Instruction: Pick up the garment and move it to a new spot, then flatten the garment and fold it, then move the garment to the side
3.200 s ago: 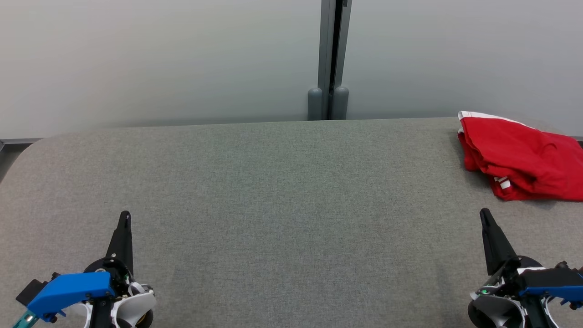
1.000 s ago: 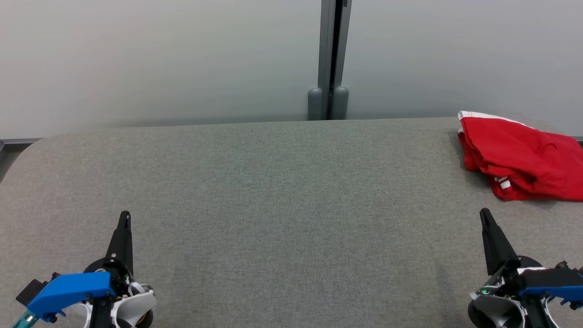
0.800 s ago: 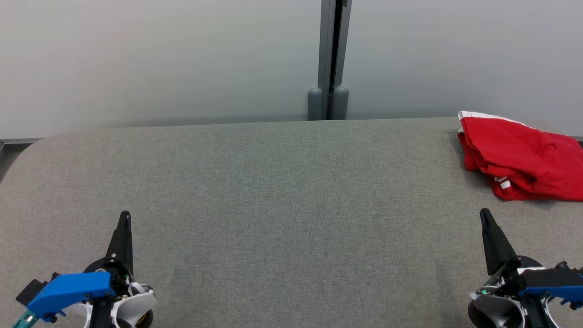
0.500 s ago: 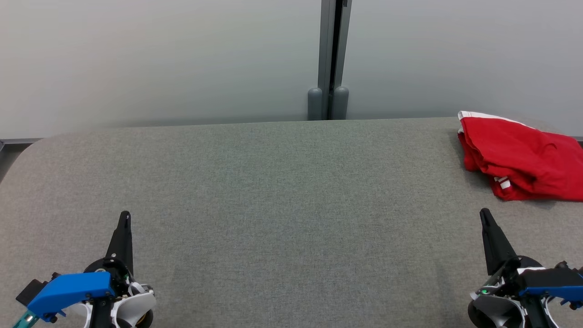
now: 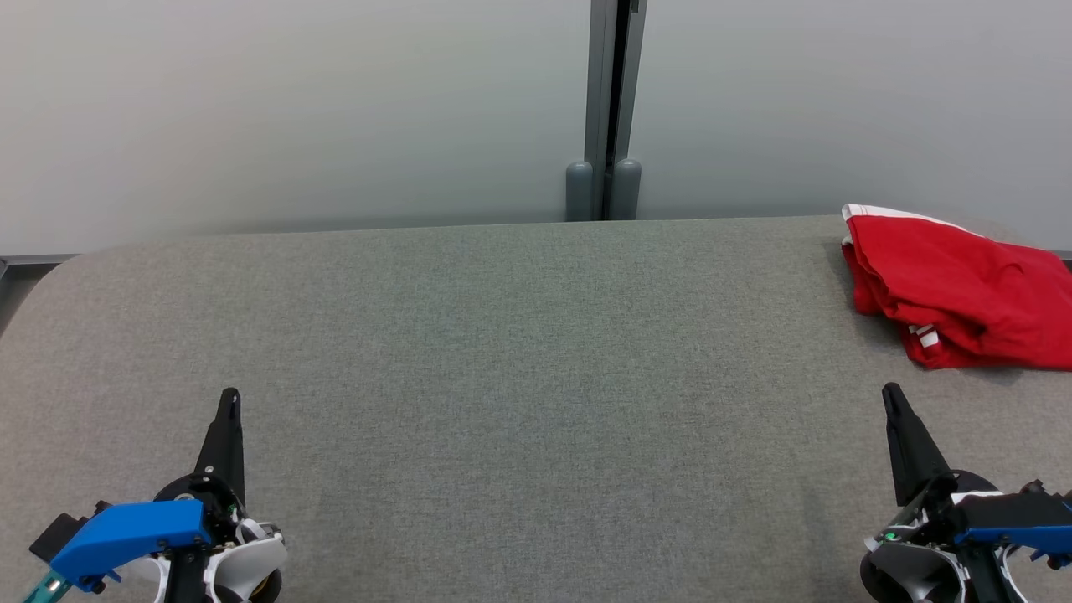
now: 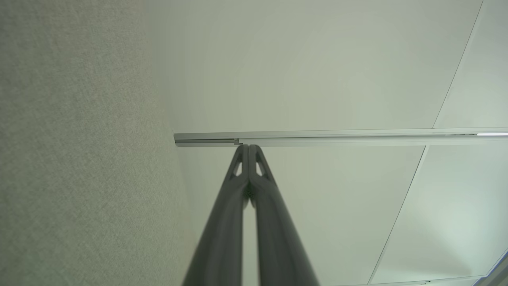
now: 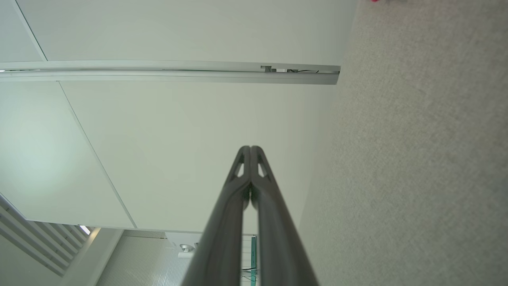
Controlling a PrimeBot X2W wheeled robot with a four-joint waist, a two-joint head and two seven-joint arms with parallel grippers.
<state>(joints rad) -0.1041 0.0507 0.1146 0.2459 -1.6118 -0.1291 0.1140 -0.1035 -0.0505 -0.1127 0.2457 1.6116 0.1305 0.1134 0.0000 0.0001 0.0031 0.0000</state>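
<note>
A red garment [image 5: 963, 289] with white trim lies bunched at the far right of the grey table [image 5: 519, 360], running past the head view's right edge. My left gripper [image 5: 229, 399] rests at the lower left, its fingers pressed together and holding nothing, as the left wrist view shows [image 6: 249, 147]. My right gripper [image 5: 891, 394] sits at the lower right, shut and empty, a short way in front of the garment; its tips meet in the right wrist view [image 7: 250, 149]. A sliver of red garment [image 7: 375, 0] touches that view's top edge.
Pale wall panels stand behind the table, joined by a grey vertical post [image 5: 605, 109] at the back centre. The table's far left corner [image 5: 50, 272] is rounded. Grey fabric stretches bare between the two grippers.
</note>
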